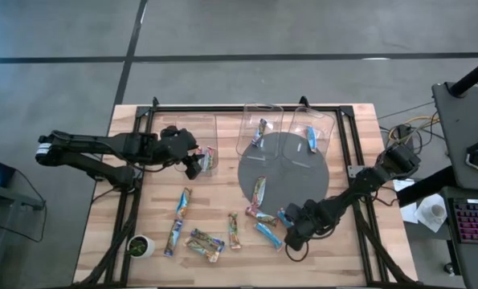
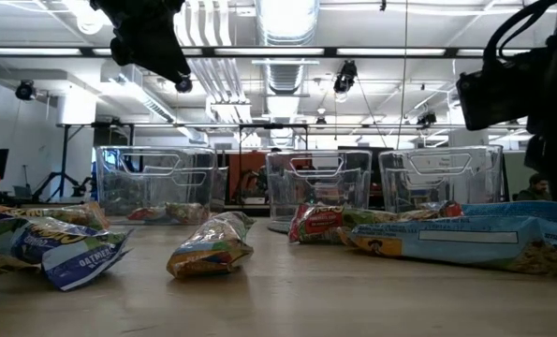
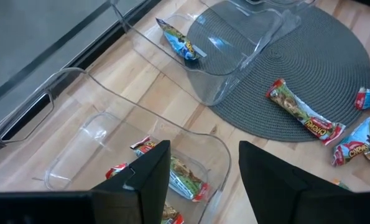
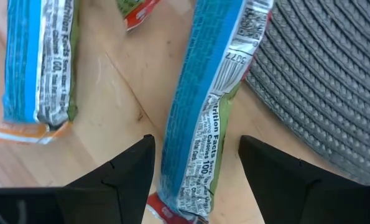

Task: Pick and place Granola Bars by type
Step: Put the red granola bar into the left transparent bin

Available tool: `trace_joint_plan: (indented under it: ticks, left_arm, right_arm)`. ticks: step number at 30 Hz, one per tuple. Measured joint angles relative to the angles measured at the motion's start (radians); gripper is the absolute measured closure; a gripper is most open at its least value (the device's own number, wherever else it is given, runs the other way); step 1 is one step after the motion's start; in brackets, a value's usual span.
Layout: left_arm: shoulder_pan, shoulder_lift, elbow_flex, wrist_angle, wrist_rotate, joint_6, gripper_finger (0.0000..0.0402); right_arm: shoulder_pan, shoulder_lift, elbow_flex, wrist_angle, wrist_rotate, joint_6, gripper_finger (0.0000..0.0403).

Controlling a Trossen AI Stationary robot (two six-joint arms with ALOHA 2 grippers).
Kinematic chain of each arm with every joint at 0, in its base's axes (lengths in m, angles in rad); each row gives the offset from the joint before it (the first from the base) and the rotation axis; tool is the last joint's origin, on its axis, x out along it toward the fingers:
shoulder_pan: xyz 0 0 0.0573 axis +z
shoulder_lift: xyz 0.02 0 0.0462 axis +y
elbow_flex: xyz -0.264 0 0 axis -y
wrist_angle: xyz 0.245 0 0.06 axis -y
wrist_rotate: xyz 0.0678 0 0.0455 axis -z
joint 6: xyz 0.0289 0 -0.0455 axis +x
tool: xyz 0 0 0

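Several wrapped granola bars lie flat on the near half of the wooden table (image 1: 102,201), and a few more rest on the round grey mat (image 1: 283,164). My right gripper (image 4: 196,139) is open and low over the table. Its fingers stand on either side of a light blue bar (image 4: 200,118) at the mat's near edge (image 1: 283,215), not touching it. A second light blue bar (image 4: 35,68) lies beside it. My left gripper (image 3: 203,149) is open above the left clear bin (image 3: 97,134), which holds red-and-green bars (image 3: 181,177).
Three clear bins stand along the far side: left (image 1: 198,132), middle (image 1: 260,120) with one bar (image 3: 178,40) inside, right (image 1: 315,124) with a blue bar. A small green-and-white potted plant (image 1: 140,246) sits near the table's near left corner. A black frame borders the table.
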Motion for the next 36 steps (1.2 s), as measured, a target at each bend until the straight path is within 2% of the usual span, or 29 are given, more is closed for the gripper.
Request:
trace_joint_plan:
  ticks: [10, 13, 17, 24, 28, 32, 36]
  left_arm:
    - [0.001, 0.0, 0.0, 0.0, -0.004, 0.006, 0.0229]
    - [0.001, 0.0, 0.0, 0.0, -0.009, 0.006, 0.0229]
    - [0.001, 0.0, 0.0, 0.0, -0.01, 0.006, 0.0229]
    - [0.0, 0.0, 0.0, 0.0, -0.011, 0.005, 0.0229]
    - [0.003, 0.0, 0.0, 0.002, -0.009, -0.029, 0.0229]
    - [0.037, 0.0, 0.0, 0.047, 0.098, -0.12, 0.0229]
    - [0.12, 0.007, 0.0, 0.168, 0.328, -0.142, 0.0229]
  right_arm:
    - [0.0, 0.002, -0.007, 0.003, 0.022, 0.0, 0.0175]
    - [0.0, 0.003, -0.006, -0.018, 0.023, 0.072, 0.0184]
    - [-0.002, 0.004, -0.006, -0.036, 0.018, 0.141, 0.0228]
    - [-0.004, -0.003, 0.014, -0.068, 0.011, 0.143, 0.0339]
    - [-0.011, -0.027, 0.044, -0.071, 0.02, 0.145, 0.0371]
    - [-0.044, -0.085, 0.099, -0.131, 0.082, 0.102, 0.0371]
    - [-0.119, -0.12, 0.172, -0.194, 0.123, -0.051, 0.0369]
